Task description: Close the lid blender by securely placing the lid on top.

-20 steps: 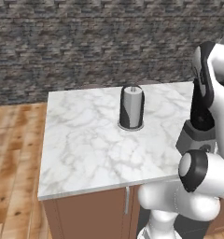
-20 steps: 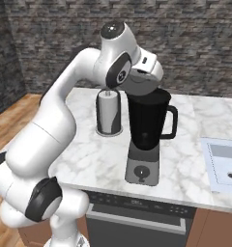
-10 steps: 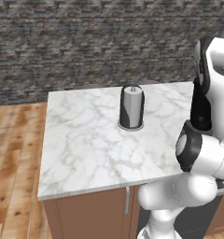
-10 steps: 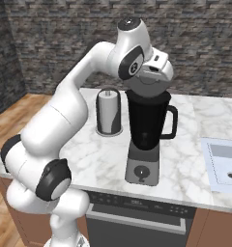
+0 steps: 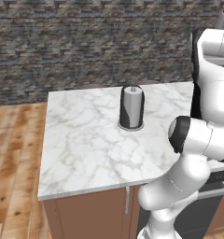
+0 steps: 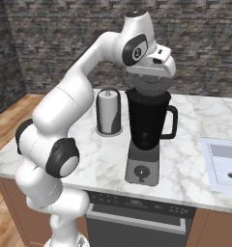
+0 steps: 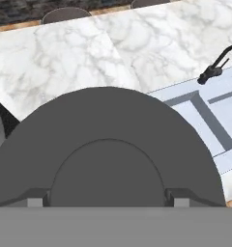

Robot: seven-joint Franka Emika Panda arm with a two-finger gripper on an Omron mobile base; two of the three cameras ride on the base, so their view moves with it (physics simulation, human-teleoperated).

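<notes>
One lid (image 6: pixel 151 84), dark and round, hung under the gripper (image 6: pixel 152 82) right above the blender (image 6: pixel 146 137) mouth, apparently level with the rim and just over it or touching; contact could not be told. Holding it flat and centred over the jar made sense, since a straight drop would seat it square. In the hand view the lid (image 7: pixel 106 154) sat across the lower frame as a dark half-disc with a raised centre, and the fingertips showed on either side of that centre, so their spread could be read directly; wide apart and judged clamped on the lid, since it stayed up with no other support.

Blender stood near the front edge of the desk (image 6: pixel 195 169), knob facing front, handle toward the sink (image 6: pixel 224 164). Paper-towel roll (image 6: pixel 108 113) stood just behind and left of it, apart from the jar. In the left base view the roll (image 5: pixel 131 107) sat mid-desk, well in from the edges of the desk (image 5: pixel 86 149).

Versus half a second earlier: the arm had swung further right and the wrist had rolled, bringing the lid from slightly off the rim to over the mouth. Blender and roll had not moved. Next move probably a short push down, then release.
</notes>
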